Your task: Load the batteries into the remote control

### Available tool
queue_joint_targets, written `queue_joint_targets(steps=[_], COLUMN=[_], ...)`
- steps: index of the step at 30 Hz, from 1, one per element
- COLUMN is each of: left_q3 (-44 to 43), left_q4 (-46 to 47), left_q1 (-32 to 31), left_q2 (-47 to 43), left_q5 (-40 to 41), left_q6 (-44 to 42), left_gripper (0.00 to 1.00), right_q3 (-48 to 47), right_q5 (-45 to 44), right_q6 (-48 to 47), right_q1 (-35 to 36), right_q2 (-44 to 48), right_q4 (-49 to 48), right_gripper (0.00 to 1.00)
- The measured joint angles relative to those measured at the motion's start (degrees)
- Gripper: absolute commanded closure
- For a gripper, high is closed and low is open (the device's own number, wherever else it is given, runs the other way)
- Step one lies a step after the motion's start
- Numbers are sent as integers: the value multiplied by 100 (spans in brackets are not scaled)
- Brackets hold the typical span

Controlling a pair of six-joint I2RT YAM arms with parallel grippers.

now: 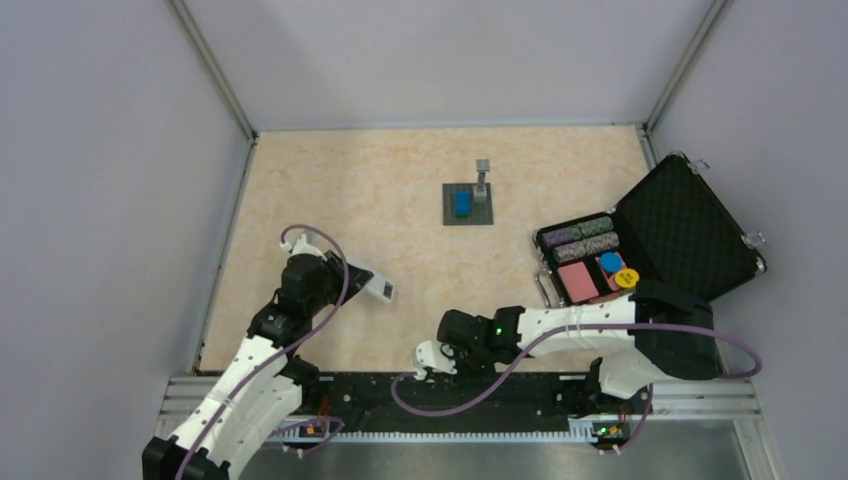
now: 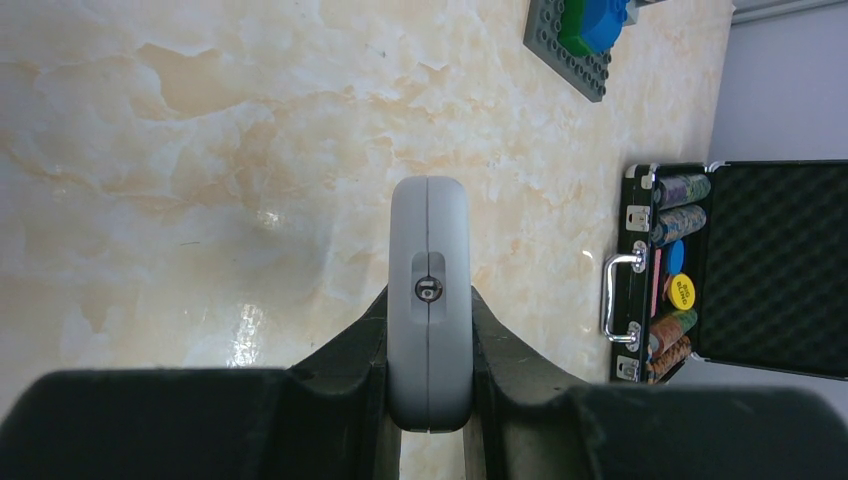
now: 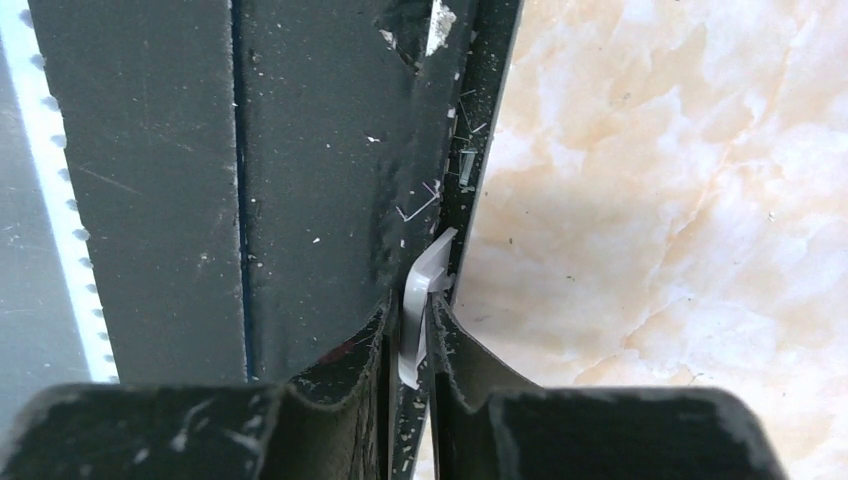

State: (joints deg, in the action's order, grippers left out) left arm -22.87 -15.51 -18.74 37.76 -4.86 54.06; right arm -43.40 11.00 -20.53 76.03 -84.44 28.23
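**Left gripper (image 2: 429, 296) clamped on remote (image 2: 430, 230), right gripper (image 3: 412, 312) pinching white piece (image 3: 428, 268)**

Left wrist view: black fingers closed tight on both broad sides of the remote. It is seen end-on, with a seam down the middle and a small dark round window in the end face. It sticks out past the fingertips over the marbled table (image 2: 200, 150). Cannot tell if it touches the table.

Top view: left arm reaches in from bottom left. The remote (image 1: 381, 290) pokes out of the gripper (image 1: 358, 277) toward the right, at the left-centre of the table, well apart from everything else.

Next right, the right gripper (image 1: 428, 362) is low at the near table edge, its arm stretched leftward from its base. Right wrist view: jaws nearly together, gripping a thin white plastic piece edge-on. The piece sits right where the black rail (image 3: 320, 150) meets the table, with its upper end free beyond the fingertips.

Further right and back, a grey plate (image 1: 482, 214) with a blue block (image 1: 462, 204) lies flat mid-table.

Far right, a black case (image 1: 690, 225) stands open with its lid tilted back. Chips (image 1: 590, 238) are in rows inside, with loose blue and yellow ones beside them.
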Motion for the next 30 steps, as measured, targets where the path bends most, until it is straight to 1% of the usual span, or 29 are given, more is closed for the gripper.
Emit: queue_joint_targets(steps=[4,11,16,21,26,28,30], left_q3=[0,0,0,0,-2,-7,-24], left_q4=[0,0,-2,-4,-2,-2,7], left_q1=[11,33,35,50,66,66,66], left_q2=[0,0,-4,-48,-94,-122,-155], left_q5=[0,0,0,0,-24,-52,-101], left_q6=[0,2,0,0,15,59,138], left_gripper=[100,100,100,100,100,100,100], right_q3=[2,-39,-254,-721,-1163,-1266,-1351], right_q5=[0,-61,-85,-201,-258,-219,-184], right_q6=[28,83,76,59,118,267,573], right_q1=[22,26,33,33,-15,-149,-448], right_q2=[-7,-7,57,496,942,1095,1185], right_q4=[4,74,422,741,809,778,697], right_gripper=[100,100,100,100,100,100,100])
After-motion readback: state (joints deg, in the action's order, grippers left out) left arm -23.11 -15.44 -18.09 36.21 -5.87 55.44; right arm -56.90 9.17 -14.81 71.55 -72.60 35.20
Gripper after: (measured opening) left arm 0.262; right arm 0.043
